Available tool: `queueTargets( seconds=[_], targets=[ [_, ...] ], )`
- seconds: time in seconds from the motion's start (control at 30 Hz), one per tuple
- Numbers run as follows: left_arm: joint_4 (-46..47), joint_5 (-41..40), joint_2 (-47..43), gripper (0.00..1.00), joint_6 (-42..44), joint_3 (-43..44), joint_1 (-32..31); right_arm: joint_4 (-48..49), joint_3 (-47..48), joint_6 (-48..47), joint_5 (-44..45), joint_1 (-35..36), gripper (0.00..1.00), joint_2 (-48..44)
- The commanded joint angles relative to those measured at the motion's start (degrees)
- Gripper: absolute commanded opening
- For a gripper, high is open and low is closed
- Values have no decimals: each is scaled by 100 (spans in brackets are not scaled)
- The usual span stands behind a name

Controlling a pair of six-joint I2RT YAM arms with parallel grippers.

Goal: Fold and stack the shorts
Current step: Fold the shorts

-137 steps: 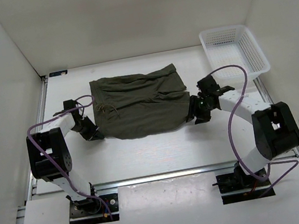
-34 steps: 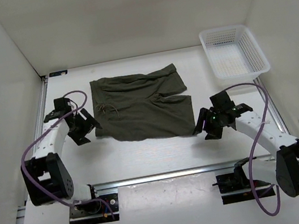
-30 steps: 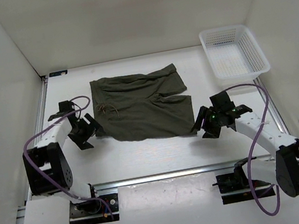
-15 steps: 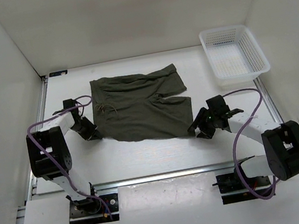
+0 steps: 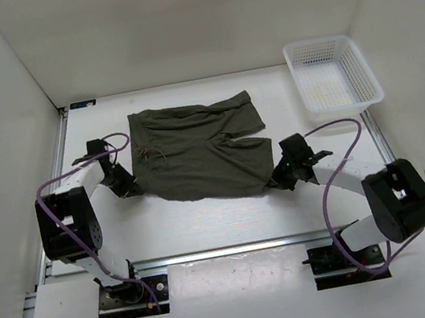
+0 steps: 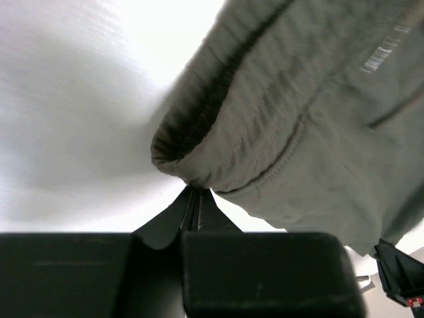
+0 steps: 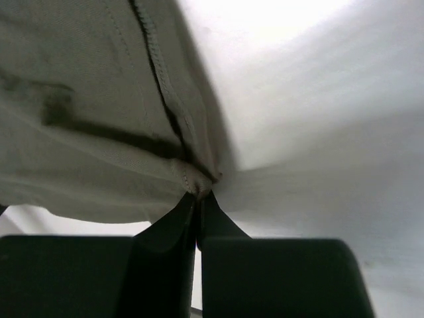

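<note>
The dark olive-green shorts point(image 5: 195, 150) lie spread flat in the middle of the table, waist to the left with the drawstring, two legs to the right. My left gripper point(image 5: 130, 191) is shut on the near-left waist corner of the shorts point(image 6: 265, 112); the pinch shows in the left wrist view point(image 6: 193, 192). My right gripper point(image 5: 275, 181) is shut on the hem corner of the near leg point(image 7: 99, 132); the pinch shows in the right wrist view point(image 7: 199, 195).
A white mesh basket point(image 5: 333, 73) stands at the back right, with nothing in it. White walls close in the table on the left, back and right. A metal rail point(image 5: 236, 249) runs along the near edge by the arm bases.
Both grippers let go and drew back from the shorts, then came back in and shut on the near-left waist corner and the near leg's hem corner. The shorts stayed spread.
</note>
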Motion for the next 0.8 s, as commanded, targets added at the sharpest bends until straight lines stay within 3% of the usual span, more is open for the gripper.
queueTargets(
  seconds=[0.0, 0.17, 0.4, 0.6, 0.73, 0.77],
  targets=[
    [-17, 45, -855, 11, 47, -159, 45, -954, 86, -89, 633, 11, 0, -718],
    [-413, 45, -1910, 11, -4, -836, 11, -2018, -230, -441, 880, 64, 0, -2256],
    [-1474, -68, -3344, 11, -304, -398, -122, -3645, -56, -811, 1319, 64, 0, -3943],
    [-1899, -70, -3784, 11, -102, 122, -122, -3989, 270, -995, 1373, 64, 0, -3903],
    [-1452, 422, -3513, 11, -172, -457, -288, -3928, 209, -995, 1434, 64, 0, -3612],
    [-1320, 502, -3347, 17, -173, -554, -524, -3858, 209, -995, 1434, 64, 0, -3612]
  ],
)
